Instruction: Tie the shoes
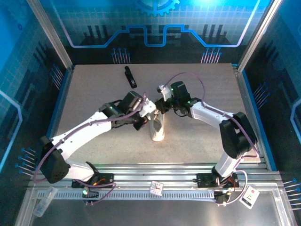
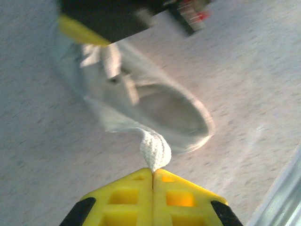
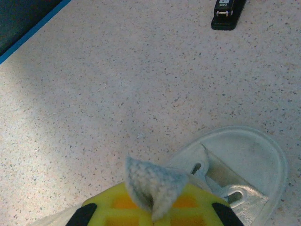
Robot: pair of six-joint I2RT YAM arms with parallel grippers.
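The shoe (image 1: pixel 158 131) is a small white low-top sneaker hanging by its laces above the middle of the table. My left gripper (image 2: pixel 153 170) has its yellow fingers (image 2: pixel 127 188) pressed together on a fold of off-white lace (image 2: pixel 155 149) that runs back to the shoe (image 2: pixel 160 110). My right gripper (image 3: pixel 154 213) is shut on another folded bit of lace (image 3: pixel 153 184), just above the shoe's eyelets (image 3: pixel 235 195). From above, the left gripper (image 1: pixel 149 111) and the right gripper (image 1: pixel 162 104) meet over the shoe's laced end.
A small black bar-shaped object (image 1: pixel 130 76) lies at the back of the table, also visible at the top of the right wrist view (image 3: pixel 229 12). The speckled tabletop (image 1: pixel 94 94) is ringed by metal rails and blue edging.
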